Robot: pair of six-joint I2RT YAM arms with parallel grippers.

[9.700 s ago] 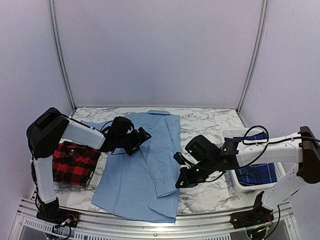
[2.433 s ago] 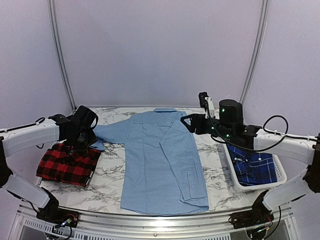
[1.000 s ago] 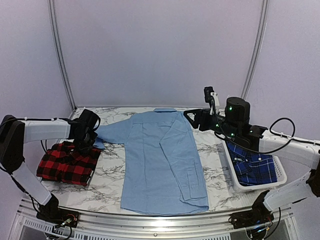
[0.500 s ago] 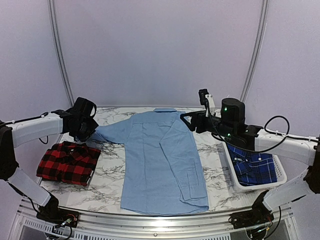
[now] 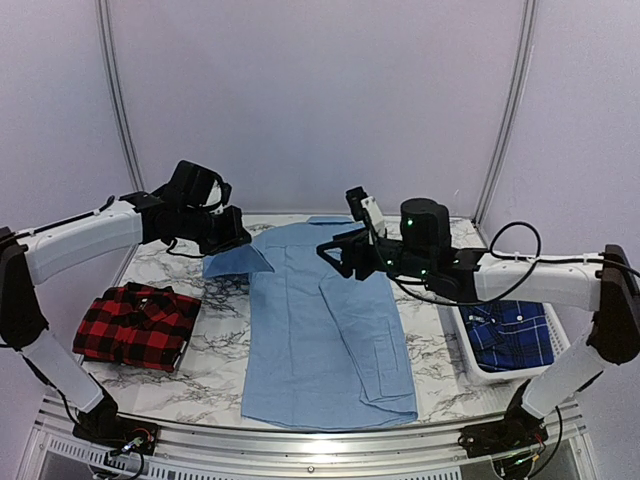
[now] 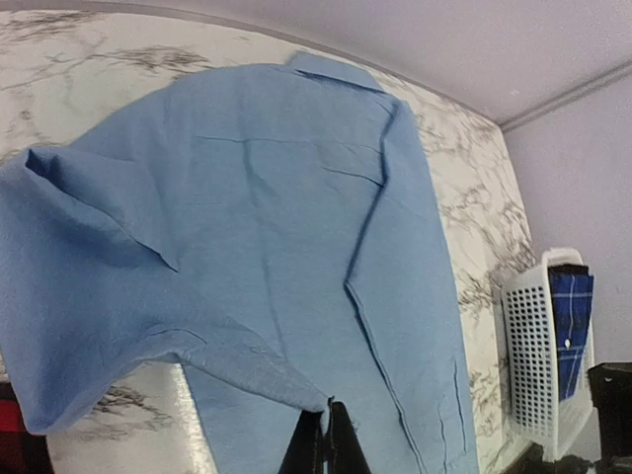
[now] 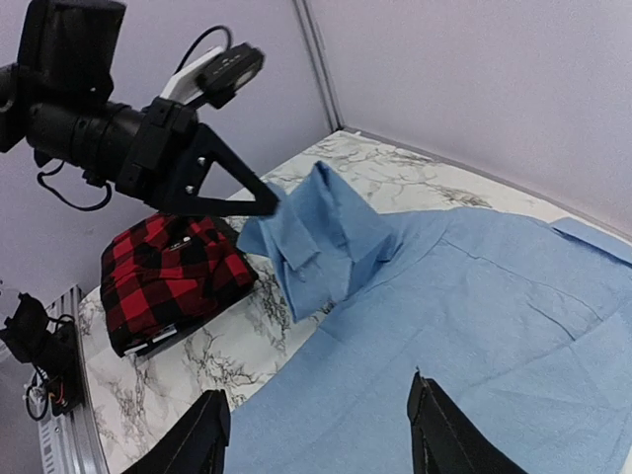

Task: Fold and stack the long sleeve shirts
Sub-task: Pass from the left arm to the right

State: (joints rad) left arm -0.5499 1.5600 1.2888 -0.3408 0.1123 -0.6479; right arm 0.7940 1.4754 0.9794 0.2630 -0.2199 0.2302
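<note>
A light blue long sleeve shirt (image 5: 325,340) lies flat down the middle of the marble table, collar at the far end. My left gripper (image 5: 242,242) is shut on its left sleeve (image 5: 236,262) and holds the cloth lifted off the table, beside the shirt's shoulder. In the left wrist view the fingertips (image 6: 331,423) pinch the sleeve's edge above the shirt (image 6: 296,197). My right gripper (image 5: 335,255) hovers open over the shirt's upper chest, holding nothing; its fingers (image 7: 434,425) stand wide apart. A folded red-and-black check shirt (image 5: 135,325) lies at the left.
A white basket (image 5: 505,376) at the right holds the dark blue plaid shirt (image 5: 515,335); it also shows in the left wrist view as a basket (image 6: 533,355). The right wrist view shows the left gripper (image 7: 267,202) with the hanging sleeve (image 7: 316,242) and the check shirt (image 7: 173,276).
My left gripper has risen and swung right with the sleeve, from beside the check shirt toward the blue shirt's shoulder. The right arm has moved left, over the shirt's chest.
</note>
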